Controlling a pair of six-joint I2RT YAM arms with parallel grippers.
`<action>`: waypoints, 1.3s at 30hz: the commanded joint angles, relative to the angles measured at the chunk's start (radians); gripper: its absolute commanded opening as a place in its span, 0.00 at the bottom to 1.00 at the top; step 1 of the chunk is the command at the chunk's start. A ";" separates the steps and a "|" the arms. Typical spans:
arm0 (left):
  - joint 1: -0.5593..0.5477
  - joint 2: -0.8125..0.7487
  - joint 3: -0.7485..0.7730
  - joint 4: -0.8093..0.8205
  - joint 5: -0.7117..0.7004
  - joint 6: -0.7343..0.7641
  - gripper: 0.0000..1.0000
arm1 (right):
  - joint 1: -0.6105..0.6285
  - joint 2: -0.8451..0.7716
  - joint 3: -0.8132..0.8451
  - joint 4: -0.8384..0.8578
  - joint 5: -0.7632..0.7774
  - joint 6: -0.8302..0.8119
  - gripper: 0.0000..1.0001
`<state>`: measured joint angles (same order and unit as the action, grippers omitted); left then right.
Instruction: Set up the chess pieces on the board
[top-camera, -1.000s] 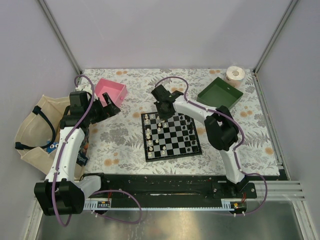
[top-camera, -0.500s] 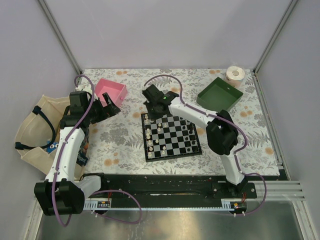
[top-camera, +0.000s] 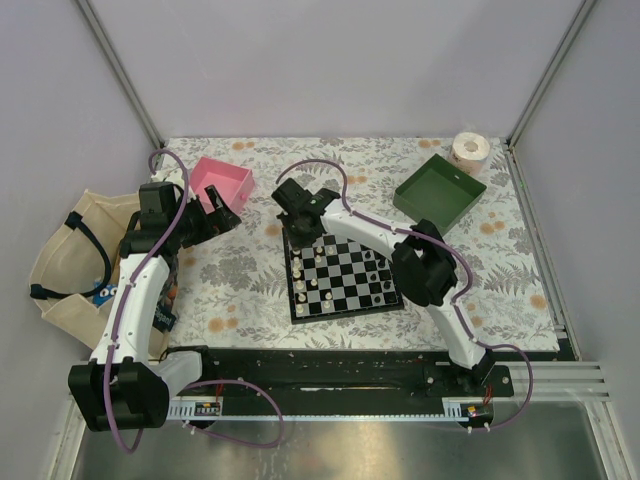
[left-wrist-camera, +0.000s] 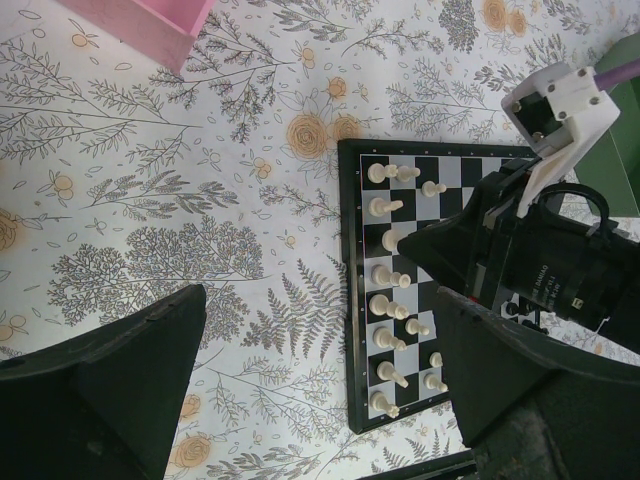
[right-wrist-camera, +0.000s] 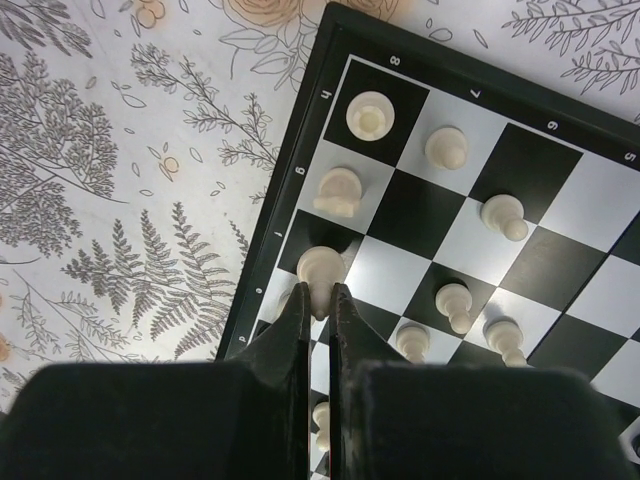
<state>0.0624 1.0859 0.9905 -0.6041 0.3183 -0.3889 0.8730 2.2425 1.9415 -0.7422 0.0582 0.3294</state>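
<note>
Top external, board (top-camera: 345, 275): lies mid-table, with cream chess pieces (top-camera: 299, 283) down its left edge and dark ones along its right.
Top external, right gripper (top-camera: 302, 232): hangs over the board's far-left corner; the jaws are too small to judge here.
Top external, left gripper (top-camera: 222, 218): well off the board's left side, beside the pink tray (top-camera: 228, 180). The green tray (top-camera: 438, 190) sits off the board's far-right corner.
Left wrist, left gripper (left-wrist-camera: 320, 298): spread wide with nothing between its fingers; the board lies off to its right.
Left wrist, nearer arm: the right one, directly above the board's cream rows.
Right wrist, right gripper (right-wrist-camera: 318, 298): narrowed to a slit, tips pinching a cream chessman (right-wrist-camera: 320, 268).
Right wrist, cream chessman: upright on a dark square in the board's edge column, third from the corner, straight ahead of the fingertips.
Right wrist, coming move: probably to part the jaws and lift straight up, sparing the close neighbours.
</note>
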 joint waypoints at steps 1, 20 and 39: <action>0.002 -0.017 0.010 0.030 0.018 0.012 0.99 | 0.007 0.008 0.047 -0.009 -0.012 0.011 0.00; 0.004 -0.018 0.010 0.030 0.018 0.013 0.99 | 0.012 0.049 0.074 -0.026 -0.035 0.007 0.02; 0.004 -0.015 0.010 0.030 0.018 0.015 0.99 | 0.014 0.042 0.080 -0.032 -0.014 0.007 0.29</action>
<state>0.0624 1.0859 0.9905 -0.6041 0.3183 -0.3889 0.8753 2.2925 1.9766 -0.7723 0.0418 0.3359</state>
